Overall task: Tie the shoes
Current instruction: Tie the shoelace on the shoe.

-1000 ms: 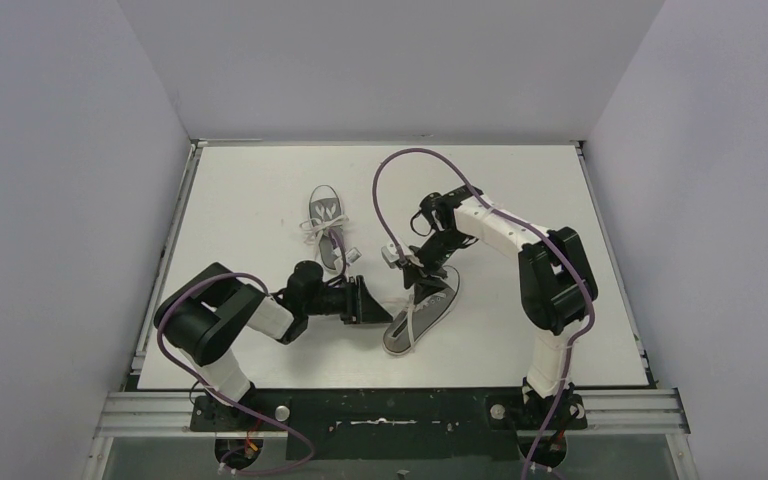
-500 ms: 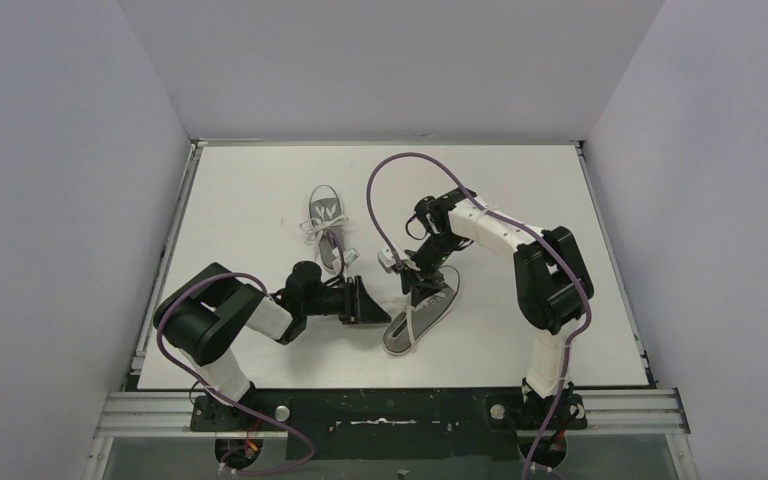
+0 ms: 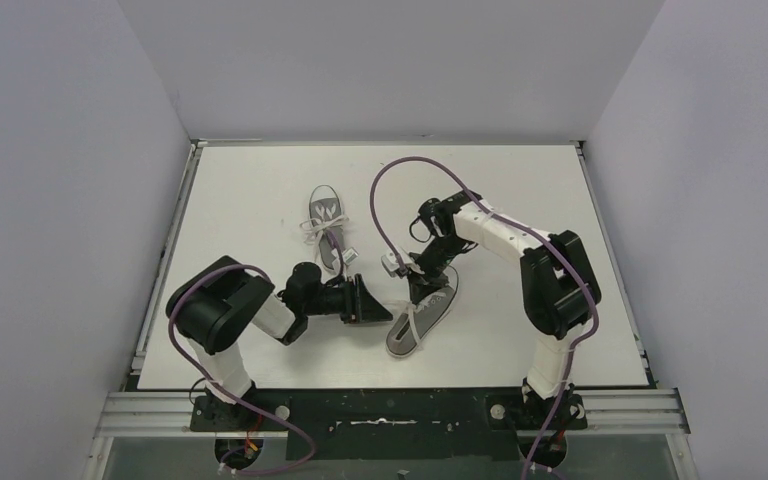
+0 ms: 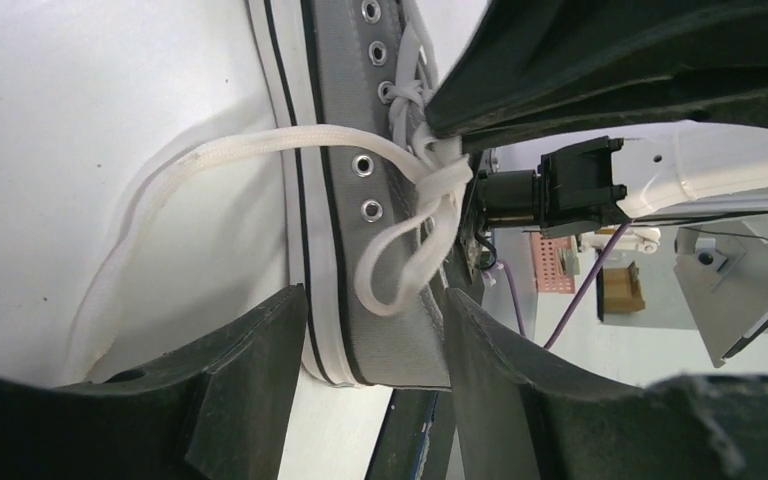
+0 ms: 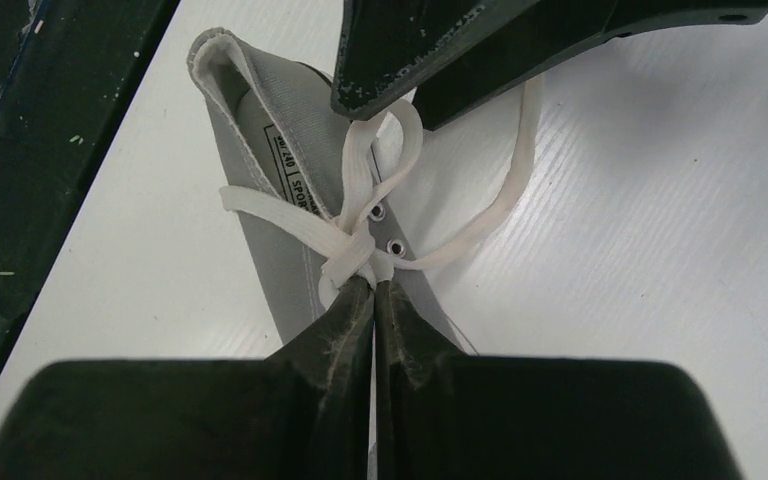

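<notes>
**Entry: pair of grey canvas sneakers, tying under way**

- Location: near sneaker (image 3: 412,328) lay at centre of the white surface (image 3: 520,200), between the two arms. Far sneaker (image 3: 326,215) lay left of centre, touched by neither pincer.
- Right pincer (image 5: 373,290): fingertips pressed together on the white lace (image 5: 355,255), at its crossing above the top eyelets.
- Left pincer (image 4: 375,315): jaws apart, standing either side of the near sneaker's side wall and sole, with a lace loop hanging between them. Nothing was clamped.
- Handling advice: keep the crossing pinned firmly. Bring the left jaws onto the loop alone, clear of canvas and sole. Then draw outward gently so the sneaker does not drag.
- Change from a second earlier: right jaws had closed from partly open and moved slightly nearer. The left arm's elbow had shifted a little right. Both sneakers lay roughly as before.
</notes>
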### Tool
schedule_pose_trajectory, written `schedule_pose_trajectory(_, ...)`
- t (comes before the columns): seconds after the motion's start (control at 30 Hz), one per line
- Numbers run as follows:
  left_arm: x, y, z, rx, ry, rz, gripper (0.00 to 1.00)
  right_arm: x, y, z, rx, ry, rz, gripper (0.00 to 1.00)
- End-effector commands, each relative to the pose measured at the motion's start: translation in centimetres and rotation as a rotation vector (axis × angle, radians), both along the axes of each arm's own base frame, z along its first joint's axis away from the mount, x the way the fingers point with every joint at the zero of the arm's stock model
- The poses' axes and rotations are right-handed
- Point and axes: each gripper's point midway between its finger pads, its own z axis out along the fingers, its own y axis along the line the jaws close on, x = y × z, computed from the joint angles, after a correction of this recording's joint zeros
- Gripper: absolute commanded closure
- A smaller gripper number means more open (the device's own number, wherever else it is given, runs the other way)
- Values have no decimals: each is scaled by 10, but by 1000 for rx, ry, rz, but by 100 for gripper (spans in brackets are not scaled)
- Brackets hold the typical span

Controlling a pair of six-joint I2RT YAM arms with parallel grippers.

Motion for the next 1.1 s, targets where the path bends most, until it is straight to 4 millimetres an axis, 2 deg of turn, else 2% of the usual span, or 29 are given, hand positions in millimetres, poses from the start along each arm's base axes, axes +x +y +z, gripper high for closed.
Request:
schedule_pose_trajectory(0.0, 13, -9, 16, -98, -39, 15, 49, 0, -6, 22, 31, -90, -2, 100)
schedule_pose_trajectory(0.13, 16, -13, 17, -142, -25, 22, 43, 2, -10, 21, 25, -128, -25, 100)
schedule_pose_trajectory(0.5, 14, -23, 25, -106, -104, 0, 44, 4, -10, 22, 28, -142, -57, 100)
schedule_pose_trajectory(0.67, 20, -25, 26, -90, -123, 4, 50, 0, -13, 23, 22, -139, -72, 100)
schedule_pose_trajectory(0.77, 20, -27, 26, -84, -127, -1, 61, -7, -16, 22, 5, -128, -88, 100)
schedule_pose_trajectory(0.9, 17, -26, 23, -72, -132, -23, 69, -16, -18, 24, -3, -126, -137, 100)
schedule_pose_trajectory(0.93, 16, -26, 22, -68, -133, -27, 71, -19, -17, 25, -4, -126, -152, 98)
schedule_pose_trajectory(1.0, 16, -25, 22, -64, -137, -32, 74, -26, -17, 24, -21, -130, -181, 85)
schedule_pose_trajectory(1.07, 15, -26, 24, -63, -144, -42, 77, -33, -16, 25, -27, -142, -198, 78)
